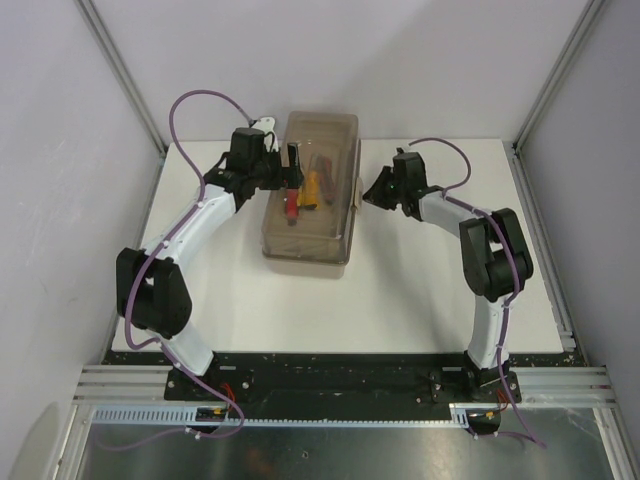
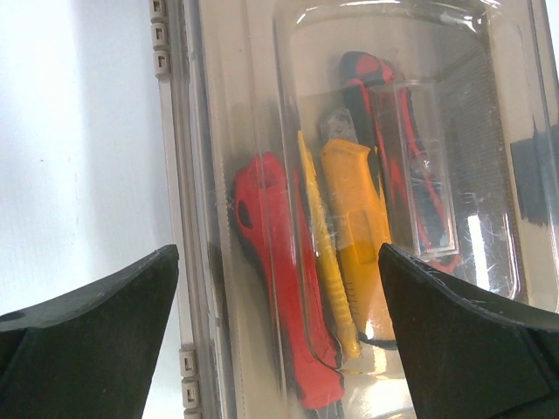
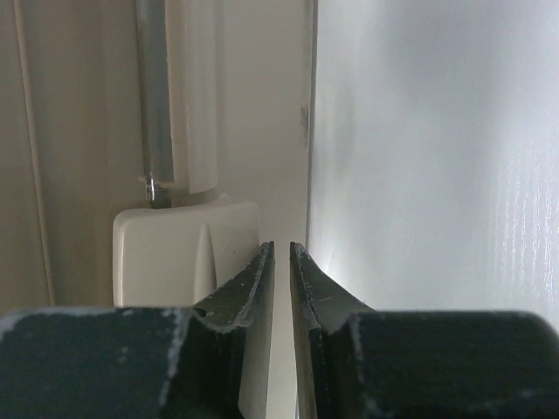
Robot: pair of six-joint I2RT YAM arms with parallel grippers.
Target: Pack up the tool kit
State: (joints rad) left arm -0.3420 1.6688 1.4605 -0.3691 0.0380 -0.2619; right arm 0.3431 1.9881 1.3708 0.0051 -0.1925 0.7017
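The beige toolbox lies in the middle of the table with its smoky translucent lid down. Through the lid I see a red-handled tool, a yellow-handled tool and a red-and-black tool. My left gripper hovers over the lid's left half, open and empty, its fingers straddling the tools in the left wrist view. My right gripper is shut and empty at the box's right side, its tips right by the beige latch.
The white table is bounded by grey walls and aluminium frame posts. The box's hinge knuckles run along its left edge. Purple cables loop over both arms.
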